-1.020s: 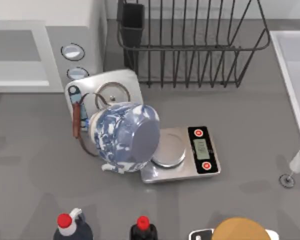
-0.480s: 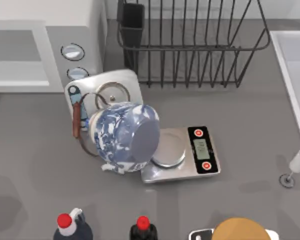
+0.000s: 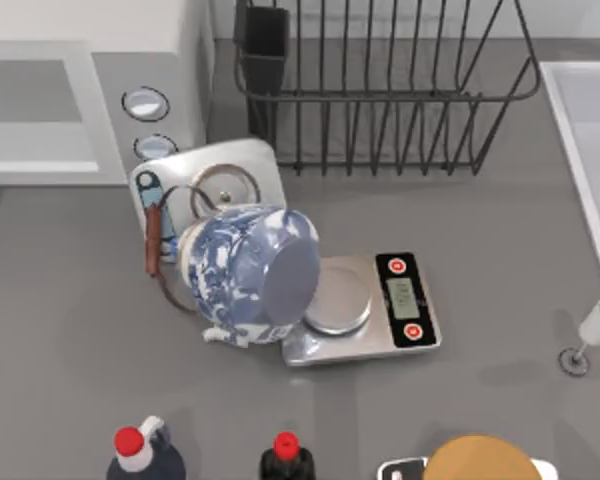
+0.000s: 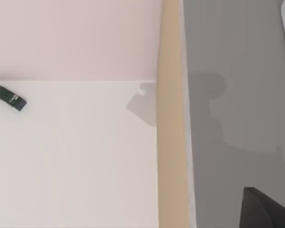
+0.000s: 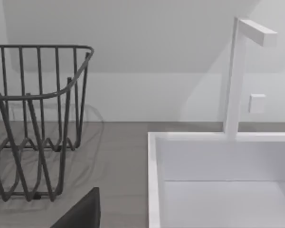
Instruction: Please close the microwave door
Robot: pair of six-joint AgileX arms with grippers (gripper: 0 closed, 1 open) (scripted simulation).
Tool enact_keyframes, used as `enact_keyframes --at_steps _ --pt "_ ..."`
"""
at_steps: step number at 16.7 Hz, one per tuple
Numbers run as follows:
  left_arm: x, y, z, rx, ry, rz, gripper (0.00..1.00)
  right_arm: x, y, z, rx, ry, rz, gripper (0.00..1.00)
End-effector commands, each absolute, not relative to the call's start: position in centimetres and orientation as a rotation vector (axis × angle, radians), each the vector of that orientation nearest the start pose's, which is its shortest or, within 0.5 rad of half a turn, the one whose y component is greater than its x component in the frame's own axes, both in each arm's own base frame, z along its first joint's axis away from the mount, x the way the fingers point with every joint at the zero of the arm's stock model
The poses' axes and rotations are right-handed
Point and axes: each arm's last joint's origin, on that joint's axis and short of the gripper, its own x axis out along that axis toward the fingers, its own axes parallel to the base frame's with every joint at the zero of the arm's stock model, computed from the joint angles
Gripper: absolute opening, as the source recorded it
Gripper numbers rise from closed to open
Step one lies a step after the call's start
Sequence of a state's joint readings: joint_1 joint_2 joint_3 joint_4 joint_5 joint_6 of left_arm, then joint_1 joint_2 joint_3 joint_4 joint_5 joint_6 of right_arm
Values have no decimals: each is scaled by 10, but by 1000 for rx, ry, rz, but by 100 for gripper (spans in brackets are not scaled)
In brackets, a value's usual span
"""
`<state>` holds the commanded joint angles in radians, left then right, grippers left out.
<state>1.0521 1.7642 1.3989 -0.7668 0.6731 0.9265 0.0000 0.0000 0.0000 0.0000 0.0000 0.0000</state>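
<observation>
From above, nothing on the counter [image 3: 500, 230] has moved since the earlier frames. The microwave [image 3: 90, 90] sits at the far left corner, dials facing the near edge; its door cannot be made out.

Left wrist: counter edge; claw state unclear.

Right wrist: rack [image 5: 38, 118], sink [image 5: 223, 180]; claw state unclear.

The big white-grey box microwave [image 3: 150, 60] stands at the far left of the grey worktop [image 3: 480, 230]. Its grey control strip faces up toward the camera and bears two round white-rimmed dials [image 3: 145, 103], one nearer the front than the other. Left of that strip lies the microwave's open cavity, with a thick white frame around a grey inside, running off the picture's left edge.
</observation>
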Motion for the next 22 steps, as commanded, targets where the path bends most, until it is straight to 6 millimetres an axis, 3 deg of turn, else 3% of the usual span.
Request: enact_keyframes --at_steps 6,14,16,22 --pt "197 309 239 10 787 -21 0 106 -1 160 0 0 0 100" --pt "197 312 157 17 781 -15 0 106 -1 160 0 0 0 100" --pt "196 310 145 9 785 -19 0 106 -1 160 0 0 0 100" --pt "198 304 147 14 783 -22 0 106 -1 160 0 0 0 100"
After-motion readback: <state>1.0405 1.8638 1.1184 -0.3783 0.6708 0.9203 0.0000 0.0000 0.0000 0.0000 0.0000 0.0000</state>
